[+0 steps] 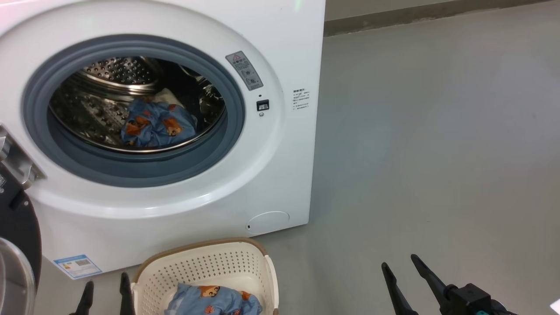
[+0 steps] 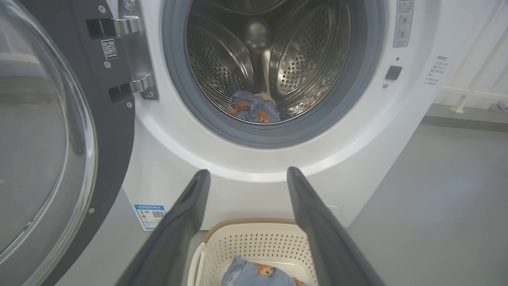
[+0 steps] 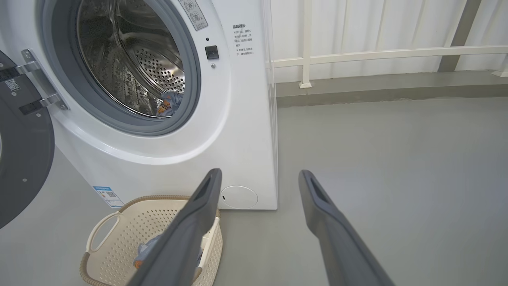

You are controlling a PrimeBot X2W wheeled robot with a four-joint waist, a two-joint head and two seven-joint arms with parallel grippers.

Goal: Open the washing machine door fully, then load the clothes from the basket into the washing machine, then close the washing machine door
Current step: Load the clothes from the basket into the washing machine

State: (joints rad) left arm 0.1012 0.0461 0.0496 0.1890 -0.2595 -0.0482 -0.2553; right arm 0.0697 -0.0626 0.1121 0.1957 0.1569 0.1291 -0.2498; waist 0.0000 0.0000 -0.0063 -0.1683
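Warning sticker (image 1: 244, 70): grey, on the washing machine (image 1: 284, 43) front, upper right of the opening. It has a red warning triangle at the top and two round pictograms below. The small print is unreadable.
Printed notice (image 1: 301, 99): black lines of Chinese characters on the white front, further right. They are too small to read.
Blue sticker (image 1: 78, 265): low on the front's left corner. It has a QR code and small print that is illegible.
Door label (image 2: 109, 49): white, on the washing machine door (image 2: 115, 131), on its dark inner face. It has a QR code with a row of digits beneath, too blurred to be sure of.
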